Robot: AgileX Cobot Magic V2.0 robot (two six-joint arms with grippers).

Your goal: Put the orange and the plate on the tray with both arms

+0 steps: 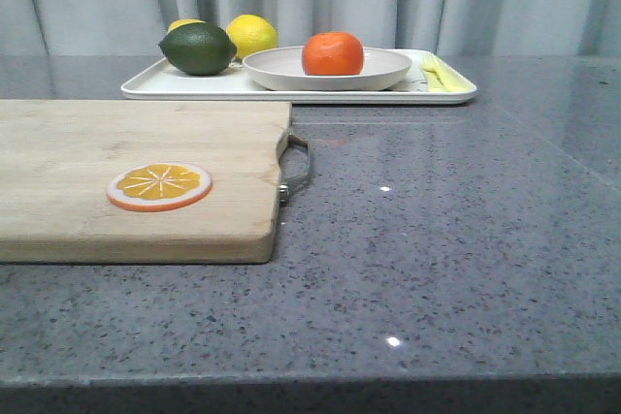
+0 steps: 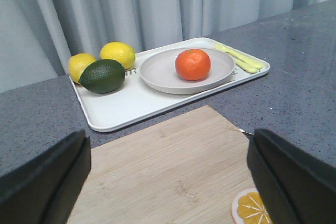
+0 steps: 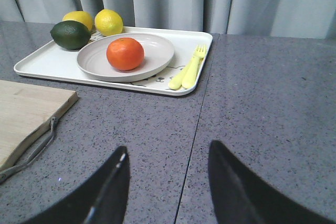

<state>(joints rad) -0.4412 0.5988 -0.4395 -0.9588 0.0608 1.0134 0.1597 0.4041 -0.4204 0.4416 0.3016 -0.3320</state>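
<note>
The orange [image 1: 332, 53] sits in the beige plate [image 1: 380, 72], and the plate rests on the white tray [image 1: 194, 87] at the back of the table. All three show in the left wrist view: orange [image 2: 192, 64], plate [image 2: 157, 71], tray [image 2: 123, 106], and in the right wrist view: orange [image 3: 125, 53], plate [image 3: 92, 62], tray [image 3: 47, 62]. My left gripper [image 2: 168, 169] is open and empty above the cutting board. My right gripper [image 3: 168, 153] is open and empty over bare table, short of the tray. Neither gripper shows in the front view.
A wooden cutting board [image 1: 107, 157] with a metal handle [image 1: 297, 170] lies front left, an orange slice disc [image 1: 159, 186] on it. On the tray stand a dark green lime [image 1: 198, 48], two lemons [image 1: 253, 34] and yellow cutlery [image 1: 439, 74]. Grey curtains hang behind.
</note>
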